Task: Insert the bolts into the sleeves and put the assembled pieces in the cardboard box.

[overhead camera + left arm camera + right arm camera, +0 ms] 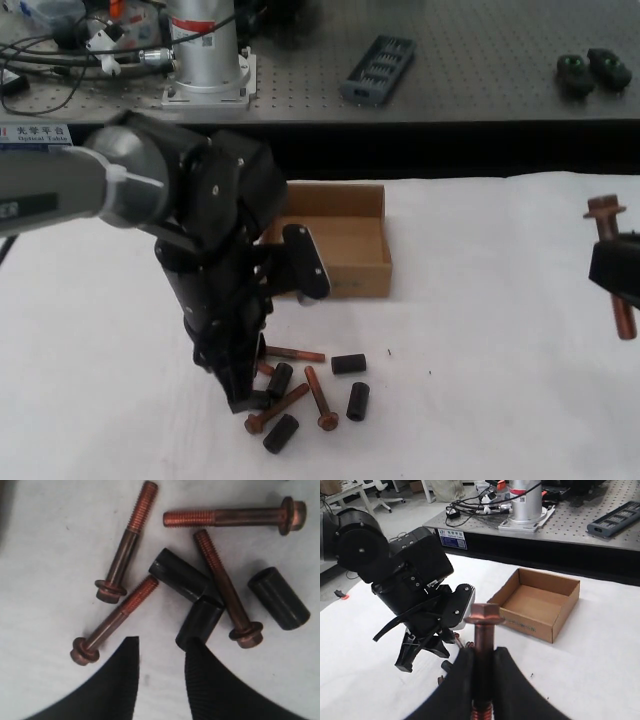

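Note:
Several copper bolts [122, 560] and black sleeves [180, 575] lie loose in a pile on the white cloth [480, 400]. My left gripper [162, 647] hovers open just over the pile, one fingertip [195, 652] touching or nearly touching a sleeve [200, 622]. From behind, the left gripper [238, 392] points down at the pile's left side. My right gripper [484, 680] is shut on an upright bolt [485, 614], head up, held in the air at the far right [606, 210]. The cardboard box [335, 190] stands open behind the pile, nothing visible inside.
A raised optical bench runs along the back with a silver post base [205, 50], cables, a black tray [378, 68] and dark green parts [593, 70]. The left arm's body hides part of the box's left side.

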